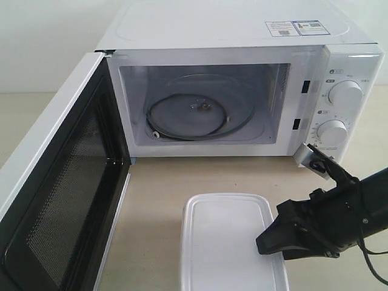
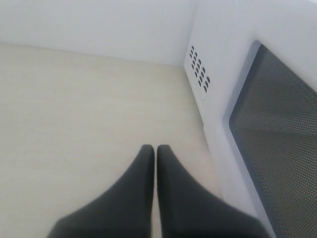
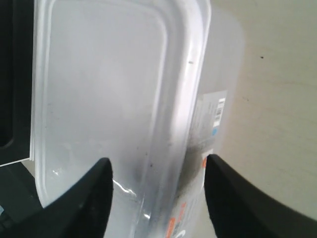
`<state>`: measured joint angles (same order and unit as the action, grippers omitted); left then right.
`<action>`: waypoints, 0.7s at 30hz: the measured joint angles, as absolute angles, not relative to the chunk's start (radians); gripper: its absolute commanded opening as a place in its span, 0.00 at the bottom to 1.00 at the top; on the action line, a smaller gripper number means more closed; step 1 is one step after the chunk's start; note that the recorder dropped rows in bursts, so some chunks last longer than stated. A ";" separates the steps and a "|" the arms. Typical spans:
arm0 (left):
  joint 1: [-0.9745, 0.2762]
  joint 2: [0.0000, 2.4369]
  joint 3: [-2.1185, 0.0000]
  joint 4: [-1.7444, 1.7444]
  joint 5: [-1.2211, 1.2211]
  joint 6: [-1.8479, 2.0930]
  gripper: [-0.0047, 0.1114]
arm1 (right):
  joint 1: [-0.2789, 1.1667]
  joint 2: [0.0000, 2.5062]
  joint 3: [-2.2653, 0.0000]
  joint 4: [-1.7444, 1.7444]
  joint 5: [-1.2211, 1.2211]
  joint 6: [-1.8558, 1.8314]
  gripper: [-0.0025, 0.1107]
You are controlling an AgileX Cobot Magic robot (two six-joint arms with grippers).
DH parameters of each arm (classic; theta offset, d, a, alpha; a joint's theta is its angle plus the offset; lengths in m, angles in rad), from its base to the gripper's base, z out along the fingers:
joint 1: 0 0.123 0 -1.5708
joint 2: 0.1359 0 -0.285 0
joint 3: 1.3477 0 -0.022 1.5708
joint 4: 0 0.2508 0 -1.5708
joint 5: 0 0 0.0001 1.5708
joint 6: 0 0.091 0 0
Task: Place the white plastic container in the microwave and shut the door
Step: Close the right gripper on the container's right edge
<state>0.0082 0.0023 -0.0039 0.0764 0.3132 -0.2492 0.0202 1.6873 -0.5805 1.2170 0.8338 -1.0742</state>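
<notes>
The white plastic container (image 1: 225, 242) lies on the table in front of the microwave (image 1: 230, 36), lid up. The door (image 1: 60, 200) is swung wide open to the left, with its black mesh inner face showing. My right gripper (image 1: 265, 244) is open at the container's right edge. In the right wrist view the right gripper (image 3: 158, 163) straddles the container (image 3: 109, 89) at its rim, with one finger over the lid and the other beside the labelled side wall. My left gripper (image 2: 156, 148) is shut on nothing, well above the table beside the door (image 2: 277, 139).
The glass turntable (image 1: 197, 112) lies in the lit cavity. Two round dials (image 1: 347, 94) sit on the microwave's right panel. The open door fills the left of the exterior view. Vent holes (image 2: 198, 72) mark the microwave's side wall.
</notes>
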 measured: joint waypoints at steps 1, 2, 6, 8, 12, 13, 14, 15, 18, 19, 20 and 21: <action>0.008 0.002 -0.004 0.076 0.313 -0.249 0.07 | 0.020 1.687 -0.580 1.217 0.834 -1.077 0.49; 0.008 0.002 -0.004 0.076 0.313 -0.249 0.07 | 0.020 1.687 -0.580 1.218 0.834 -1.077 0.49; 0.008 0.002 -0.004 0.076 0.313 -0.249 0.07 | 0.020 1.687 -0.580 1.220 0.834 -1.091 0.49; 0.008 0.002 -0.004 0.076 0.313 -0.249 0.07 | 0.020 1.687 -0.580 1.224 0.836 -1.093 0.49; 0.008 0.002 -0.004 0.076 0.313 -0.249 0.07 | 0.020 1.687 -0.580 1.228 0.836 -1.097 0.49; 0.008 0.002 -0.004 0.076 0.313 -0.249 0.07 | 0.020 1.687 -0.580 1.228 0.836 -1.097 0.49; 0.008 0.002 -0.004 0.076 0.313 -0.249 0.07 | 0.020 1.687 -0.580 1.228 0.836 -1.097 0.49; 0.008 0.002 -0.004 0.076 0.313 -0.249 0.07 | 0.020 1.687 -0.580 1.228 0.836 -1.099 0.49; 0.008 0.002 -0.004 0.076 0.313 -0.249 0.07 | 0.020 1.687 -0.578 1.235 0.836 -1.103 0.49; 0.008 0.002 -0.004 0.076 0.313 -0.249 0.07 | 0.020 1.687 -0.575 1.243 0.836 -1.115 0.49; 0.008 0.002 -0.004 0.076 0.313 -0.249 0.07 | 0.020 1.687 -0.570 1.256 0.836 -1.128 0.49; 0.008 0.002 -0.004 0.076 0.313 -0.249 0.07 | 0.020 1.687 -0.564 1.264 0.836 -1.142 0.49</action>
<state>0.0082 0.0023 -0.0039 0.0764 0.3132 -0.2492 0.0202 1.6873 -0.5645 1.2639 0.8357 -1.1420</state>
